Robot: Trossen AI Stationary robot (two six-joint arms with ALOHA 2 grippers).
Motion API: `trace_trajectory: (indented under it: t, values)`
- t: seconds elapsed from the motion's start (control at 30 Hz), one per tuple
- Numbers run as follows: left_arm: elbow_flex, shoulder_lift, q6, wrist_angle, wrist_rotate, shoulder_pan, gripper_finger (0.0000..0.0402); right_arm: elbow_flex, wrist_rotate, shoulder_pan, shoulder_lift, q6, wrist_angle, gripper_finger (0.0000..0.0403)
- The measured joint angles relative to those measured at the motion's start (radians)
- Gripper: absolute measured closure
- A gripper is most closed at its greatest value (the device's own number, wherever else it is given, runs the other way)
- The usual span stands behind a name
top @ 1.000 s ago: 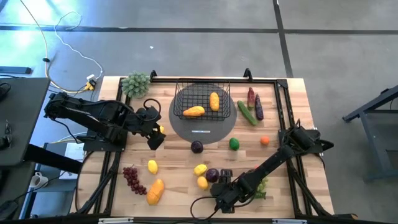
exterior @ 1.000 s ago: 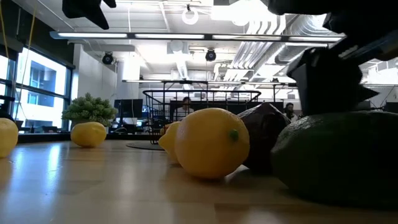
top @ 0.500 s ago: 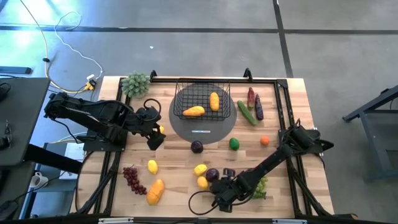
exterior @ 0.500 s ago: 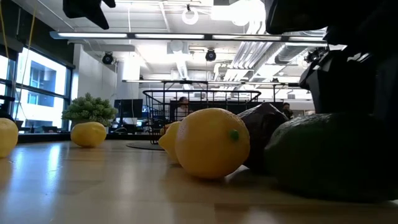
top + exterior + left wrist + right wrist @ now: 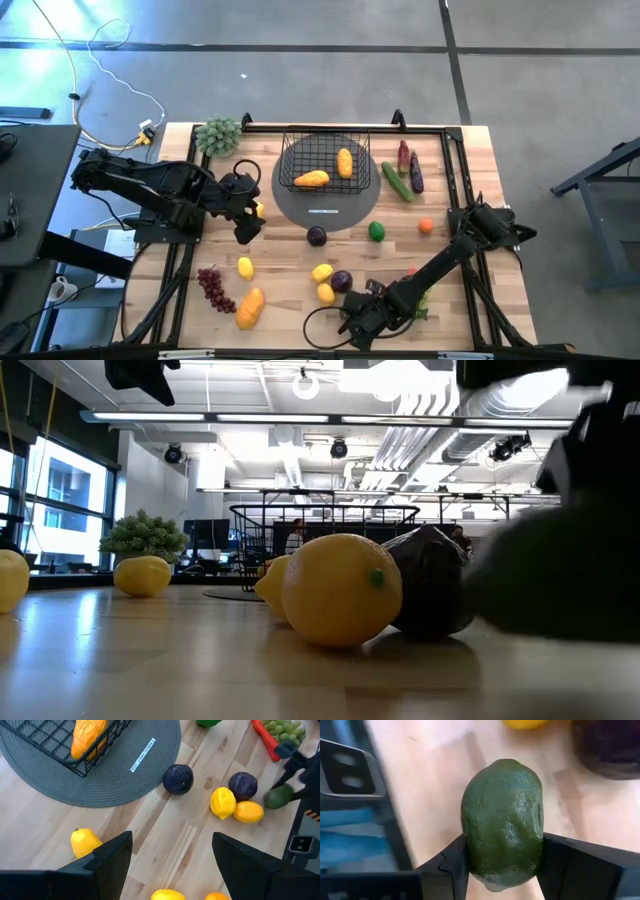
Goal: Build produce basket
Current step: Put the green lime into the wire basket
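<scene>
the right gripper (image 5: 502, 862) sits low near the table's front edge, its two dark fingers (image 5: 451, 865) clamped on either side of a dark green lime (image 5: 503, 822), which fills the gap between them and stands clear of the wood. just beyond this pincer lie a dark purple plum (image 5: 341, 281) and two yellow lemons (image 5: 323, 272), the plum touching one lemon in the low view; beside the arm behind it sits a bunch of green grapes (image 5: 421, 297). the left gripper (image 5: 170, 852) hovers off to the side of the grey round mat (image 5: 322, 205), its fingers spread apart with nothing between them. ahead of it lies another purple plum (image 5: 178, 779), and nearer, a lemon (image 5: 85, 841) rests just beside one finger. the black wire basket (image 5: 325, 158) stands on the mat, well away from the right pincer, holding an orange mango (image 5: 312, 179) and a second orange-yellow piece (image 5: 345, 162). a green cucumber (image 5: 396, 181) and an eggplant (image 5: 415, 172) lie beside the basket, well apart from both pincers.
</scene>
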Motion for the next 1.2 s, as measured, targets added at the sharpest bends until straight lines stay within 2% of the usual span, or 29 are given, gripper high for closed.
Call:
trace_trajectory:
  t: [0.17,0.43,0.67,1.0,1.2]
  values:
    - [0.0,0.0,0.064,0.0,-0.008,0.001,0.0137,0.099,0.029,-0.004,0.0,0.051,-0.09,0.0258]
    - [0.0,0.0,0.157,0.001,-0.009,0.035,0.0137,0.3,0.213,-0.026,-0.002,0.071,-0.342,0.0256]
    - [0.0,-0.006,0.246,0.0,-0.008,0.081,0.0137,0.421,0.365,-0.106,-0.002,0.039,-0.505,0.0255]
    - [0.0,-0.05,0.344,-0.001,-0.011,0.134,0.0137,0.489,0.396,-0.273,-0.002,-0.11,-0.554,0.0254]
    - [0.0,-0.092,0.382,-0.004,-0.103,0.177,0.0137,0.517,0.374,-0.413,-0.002,-0.232,-0.568,0.0254]
